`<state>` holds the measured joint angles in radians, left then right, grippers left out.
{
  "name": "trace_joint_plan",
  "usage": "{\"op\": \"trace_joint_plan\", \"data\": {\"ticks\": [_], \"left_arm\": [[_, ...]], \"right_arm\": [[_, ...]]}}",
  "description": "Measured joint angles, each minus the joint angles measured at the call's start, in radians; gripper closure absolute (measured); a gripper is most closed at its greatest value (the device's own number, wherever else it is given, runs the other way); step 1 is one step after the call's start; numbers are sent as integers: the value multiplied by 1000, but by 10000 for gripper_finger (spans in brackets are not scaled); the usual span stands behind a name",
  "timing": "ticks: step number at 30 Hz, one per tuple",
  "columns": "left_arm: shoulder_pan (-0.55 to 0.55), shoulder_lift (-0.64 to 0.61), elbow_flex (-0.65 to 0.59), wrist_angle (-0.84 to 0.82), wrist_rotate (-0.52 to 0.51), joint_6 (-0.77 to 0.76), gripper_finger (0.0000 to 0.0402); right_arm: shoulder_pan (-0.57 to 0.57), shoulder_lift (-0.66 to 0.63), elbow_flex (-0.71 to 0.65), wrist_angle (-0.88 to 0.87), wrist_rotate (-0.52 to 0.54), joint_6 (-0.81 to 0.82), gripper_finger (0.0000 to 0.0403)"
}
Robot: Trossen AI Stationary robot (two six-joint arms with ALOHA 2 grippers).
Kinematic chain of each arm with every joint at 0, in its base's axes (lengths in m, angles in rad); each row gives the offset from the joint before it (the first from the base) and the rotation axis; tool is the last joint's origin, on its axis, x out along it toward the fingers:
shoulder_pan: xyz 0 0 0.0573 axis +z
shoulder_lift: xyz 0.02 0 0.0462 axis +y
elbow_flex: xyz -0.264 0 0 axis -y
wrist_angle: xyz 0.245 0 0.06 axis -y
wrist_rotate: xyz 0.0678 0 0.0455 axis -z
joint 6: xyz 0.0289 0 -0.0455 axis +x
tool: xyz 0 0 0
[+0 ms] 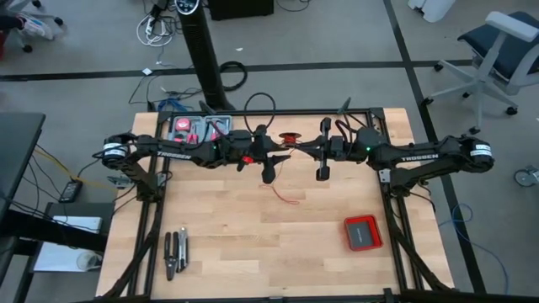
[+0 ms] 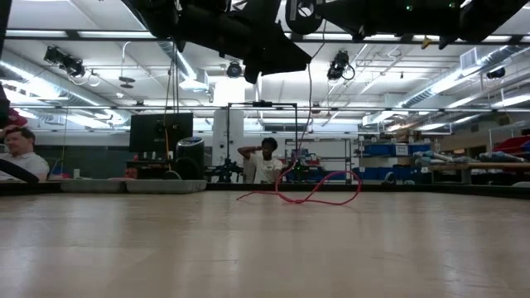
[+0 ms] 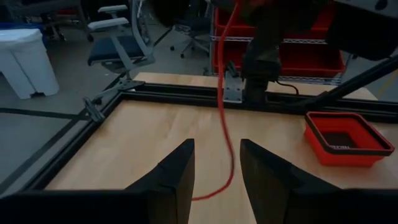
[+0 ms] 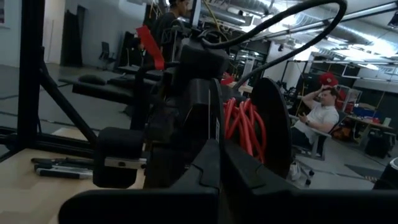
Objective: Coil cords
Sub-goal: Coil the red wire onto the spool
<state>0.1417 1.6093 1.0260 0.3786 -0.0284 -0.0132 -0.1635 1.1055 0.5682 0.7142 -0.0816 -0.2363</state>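
The cord is one thin red wire. Part of it is wound on a small black spool [image 1: 290,137] [image 4: 245,127], held up over the far middle of the table. From there a strand drops [image 2: 310,124] to loose loops on the wood [image 1: 286,198] [image 2: 315,195]. My right gripper [image 1: 306,145] [image 4: 219,152] is shut at the spool. My left gripper [image 1: 276,153] [image 3: 217,152] stands open just left of the spool. The hanging strand [image 3: 225,112] shows between its fingers; I cannot tell whether it touches them. My right gripper is shut at the edge of the spool's black flange [image 4: 214,115], coming about level from the table's right side. Its own fingertips hide the exact place of contact. The spool is lifted clear of the table, and the wire hangs slack from it.
A flat red square box [image 1: 362,232] [image 3: 344,138] lies near the right front. Pliers [image 1: 175,252] lie at the left front, and a tray of tools [image 1: 198,128] sits at the far left. Black frame rails [image 1: 389,198] border the table. People [image 2: 265,161] are beyond the far edge.
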Motion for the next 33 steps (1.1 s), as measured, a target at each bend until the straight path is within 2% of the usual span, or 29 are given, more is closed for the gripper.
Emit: {"op": "trace_joint_plan", "data": {"ticks": [14,17,22,28,33], "left_arm": [[0,4,0,-8,-41,0,274],[0,4,0,-11,-42,5,297],[0,4,0,-30,-43,6,388],[0,-6,0,-91,-79,35,398],[0,-70,0,-189,-83,64,400]], "right_arm": [[20,74,0,114,1,1,403],[20,75,0,120,2,2,403],[20,75,0,119,1,2,403],[20,67,0,79,1,4,403],[20,27,0,-32,1,4,403]]}}
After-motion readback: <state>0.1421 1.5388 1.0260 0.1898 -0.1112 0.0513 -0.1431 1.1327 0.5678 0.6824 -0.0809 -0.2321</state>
